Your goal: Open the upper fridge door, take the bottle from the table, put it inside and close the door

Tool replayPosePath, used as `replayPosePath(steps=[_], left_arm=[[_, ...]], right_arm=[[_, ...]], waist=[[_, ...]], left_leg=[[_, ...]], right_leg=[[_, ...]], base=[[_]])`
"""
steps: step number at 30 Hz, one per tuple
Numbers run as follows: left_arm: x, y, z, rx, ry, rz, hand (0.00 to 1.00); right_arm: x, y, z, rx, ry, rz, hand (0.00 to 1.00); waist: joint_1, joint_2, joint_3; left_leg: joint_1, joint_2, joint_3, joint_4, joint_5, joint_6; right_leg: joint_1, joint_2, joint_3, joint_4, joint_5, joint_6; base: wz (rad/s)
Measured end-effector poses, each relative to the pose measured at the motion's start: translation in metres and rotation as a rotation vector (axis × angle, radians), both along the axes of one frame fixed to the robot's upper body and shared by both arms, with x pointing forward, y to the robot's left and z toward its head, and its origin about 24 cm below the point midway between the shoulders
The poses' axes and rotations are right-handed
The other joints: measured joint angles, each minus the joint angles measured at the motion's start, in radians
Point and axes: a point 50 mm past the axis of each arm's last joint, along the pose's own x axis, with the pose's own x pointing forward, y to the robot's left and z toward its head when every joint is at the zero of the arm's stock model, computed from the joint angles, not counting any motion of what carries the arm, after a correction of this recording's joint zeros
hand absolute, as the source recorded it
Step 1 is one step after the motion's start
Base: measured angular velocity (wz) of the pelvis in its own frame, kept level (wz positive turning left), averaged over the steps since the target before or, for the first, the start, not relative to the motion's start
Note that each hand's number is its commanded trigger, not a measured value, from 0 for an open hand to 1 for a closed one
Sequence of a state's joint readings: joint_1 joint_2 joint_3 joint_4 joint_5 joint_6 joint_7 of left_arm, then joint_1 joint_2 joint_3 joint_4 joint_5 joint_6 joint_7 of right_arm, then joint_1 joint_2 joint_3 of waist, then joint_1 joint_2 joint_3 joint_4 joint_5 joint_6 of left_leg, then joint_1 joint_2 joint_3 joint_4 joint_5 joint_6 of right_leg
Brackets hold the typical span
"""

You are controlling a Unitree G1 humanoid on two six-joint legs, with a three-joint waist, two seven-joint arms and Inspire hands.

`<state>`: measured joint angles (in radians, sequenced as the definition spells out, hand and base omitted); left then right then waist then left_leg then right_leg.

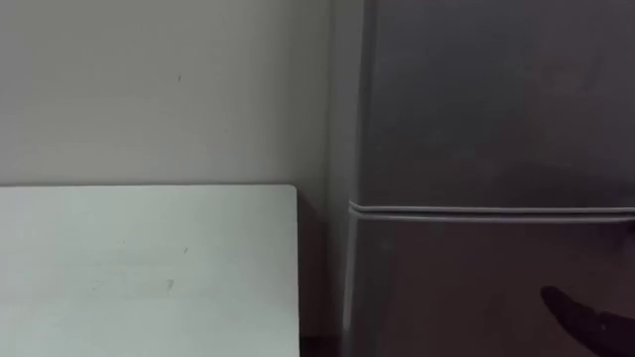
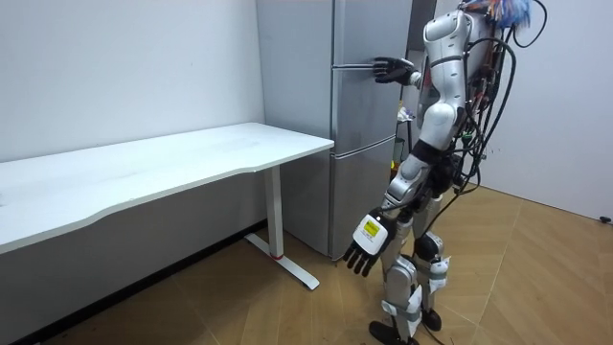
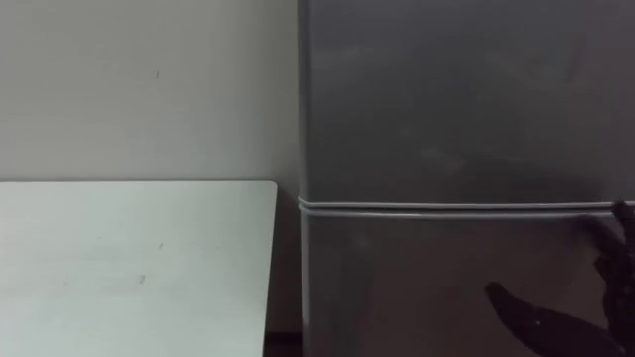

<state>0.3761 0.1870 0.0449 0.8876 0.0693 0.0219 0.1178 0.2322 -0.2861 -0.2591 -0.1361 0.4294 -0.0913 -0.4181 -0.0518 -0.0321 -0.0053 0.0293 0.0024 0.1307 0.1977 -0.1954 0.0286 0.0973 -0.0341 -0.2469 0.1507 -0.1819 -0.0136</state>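
A tall grey fridge (image 1: 496,99) fills the right side in front of me, both doors closed. A pale seam (image 1: 476,211) divides the upper door from the lower one. My right hand (image 3: 605,288) is raised in front of the fridge at the lower right, just below the seam, open with straight fingers (image 3: 617,248) and the thumb spread. In the room view this right hand (image 2: 391,69) reaches toward the fridge front at seam height. My left hand (image 2: 366,247) hangs open beside my leg and holds nothing.
A white table (image 1: 149,268) stands to the left of the fridge against a pale wall, with a narrow dark gap between them. In the room view the table (image 2: 192,158) runs along the wall on a wooden floor.
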Motion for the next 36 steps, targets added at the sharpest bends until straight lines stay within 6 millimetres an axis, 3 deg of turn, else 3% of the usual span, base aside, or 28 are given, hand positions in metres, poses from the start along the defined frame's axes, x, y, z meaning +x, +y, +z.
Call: replayPosePath(steps=[9, 17, 22, 29, 36], left_arm=[[0.009, -0.013, -0.002, -0.022, -0.046, 0.05, 0.0], [0.014, -0.019, -0.003, -0.055, -0.103, 0.147, 0.0], [0.013, -0.019, -0.003, -0.058, -0.107, 0.152, 0.0], [0.009, -0.021, -0.006, -0.064, -0.074, 0.147, 0.0], [0.01, -0.022, -0.008, -0.104, -0.052, 0.079, 0.0]], right_arm=[[-0.04, -0.006, -0.078, 0.234, 0.267, -0.268, 0.0], [-0.089, 0.005, -0.143, 0.302, 0.594, -0.397, 0.0], [-0.115, 0.016, -0.173, 0.274, 0.798, -0.334, 0.0], [-0.16, 0.041, -0.213, 0.328, 1.116, -0.075, 0.0], [-0.168, 0.057, -0.227, 0.432, 1.217, 0.178, 0.0]], waist=[[-0.026, 0.031, 0.004], [-0.027, 0.028, 0.0017], [-0.025, 0.031, 0.0013], [0.008, 0.038, -0.0003], [0.028, 0.039, 0.0021]], left_leg=[[0.018, -0.011, 0.005, -0.017, -0.005, 0.002], [0.018, -0.015, 0.003, -0.015, -0.006, 0.004], [0.033, -0.016, 0.003, -0.022, -0.007, 0.006], [0.034, -0.016, 0.0, -0.029, -0.009, 0.009], [0.033, -0.017, -0.003, -0.028, -0.009, 0.009]], right_leg=[[0.01, -0.002, 0.007, 0.0, -0.007, 0.008], [0.006, -0.009, 0.005, 0.005, -0.012, 0.012], [0.017, -0.009, 0.0, 0.001, -0.014, 0.016], [0.019, -0.013, 0.009, 0.002, -0.018, 0.018], [0.022, -0.016, -0.003, 0.0, -0.019, 0.019]], base=[[-0.01], [0.0], [0.0], [0.0], [0.02]])
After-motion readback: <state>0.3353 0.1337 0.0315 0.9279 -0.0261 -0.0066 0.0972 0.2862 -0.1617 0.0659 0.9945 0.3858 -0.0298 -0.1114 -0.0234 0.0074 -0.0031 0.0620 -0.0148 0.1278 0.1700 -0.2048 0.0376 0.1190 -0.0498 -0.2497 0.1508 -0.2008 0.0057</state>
